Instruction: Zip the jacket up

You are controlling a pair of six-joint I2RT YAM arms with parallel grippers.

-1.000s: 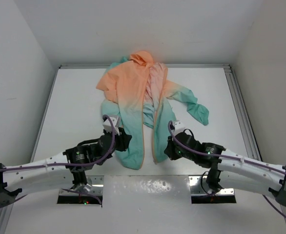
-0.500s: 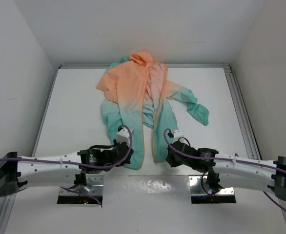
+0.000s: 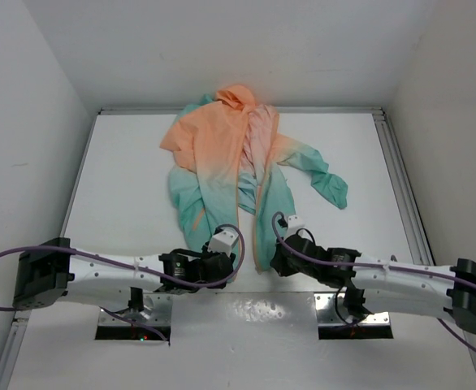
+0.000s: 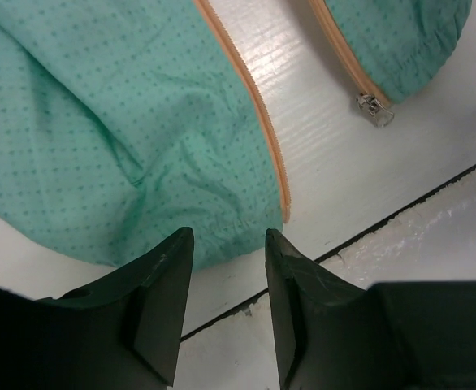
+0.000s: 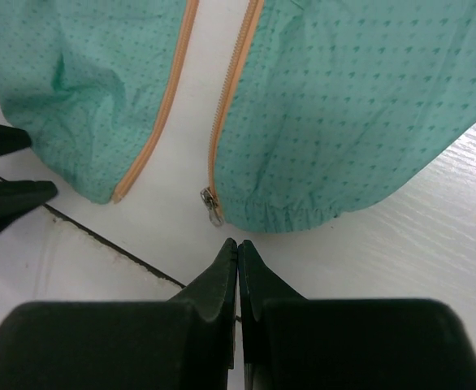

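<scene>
The jacket lies open on the white table, peach-orange at the far end and teal at the near hem, pale lining showing in the middle. Its two orange zipper edges run side by side toward me. The metal zipper slider sits at the bottom of the right panel and also shows in the left wrist view. My left gripper is open, just below the left panel's hem. My right gripper is shut and empty, just below the slider.
The table's front edge is a dark seam right behind both grippers, with a glossy plate between the arm bases. White walls close in the table on three sides. A teal sleeve lies out to the right.
My left arm has moved toward the near edge, coming to the bottom of the left panel. My right gripper has drawn back to just below the right panel's hem.
</scene>
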